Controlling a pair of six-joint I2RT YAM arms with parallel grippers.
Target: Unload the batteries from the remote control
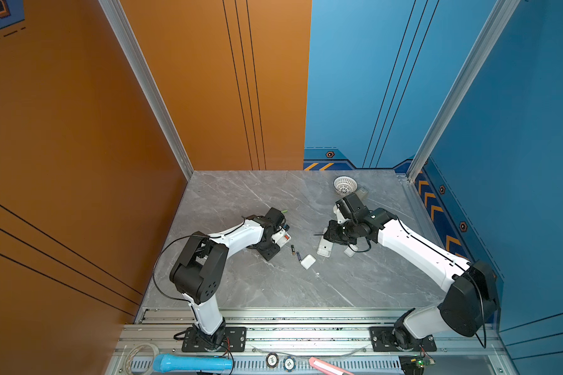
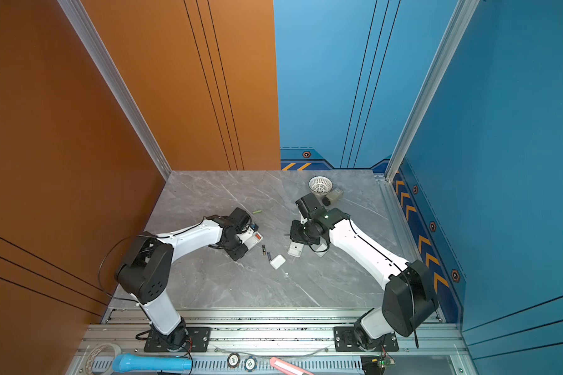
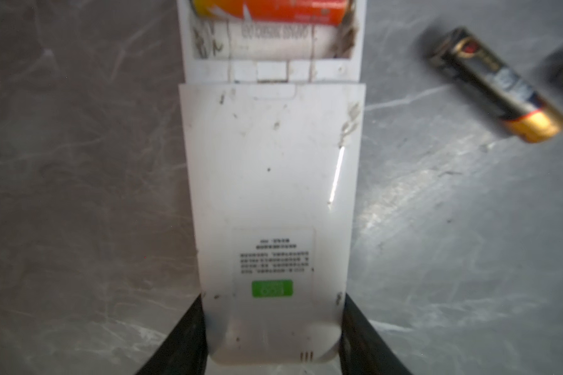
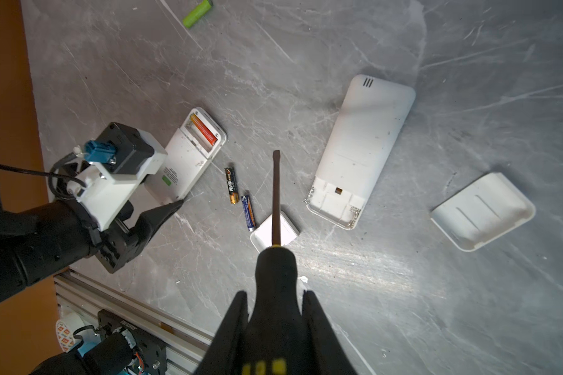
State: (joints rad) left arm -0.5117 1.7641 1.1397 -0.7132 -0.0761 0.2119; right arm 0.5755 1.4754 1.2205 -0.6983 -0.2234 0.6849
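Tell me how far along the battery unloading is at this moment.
Done: the green battery, black-and-gold battery and blue battery lie loose on the table, and the bay of the larger remote is empty. In hand: the left gripper clamps the small remote; the right gripper holds the screwdriver. Left: the orange-red battery sits in the small remote's open bay.

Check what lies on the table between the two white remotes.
Right wrist view: a black-and-gold battery, a blue battery and a small white cover lie there; the screwdriver shaft hangs over the cover.
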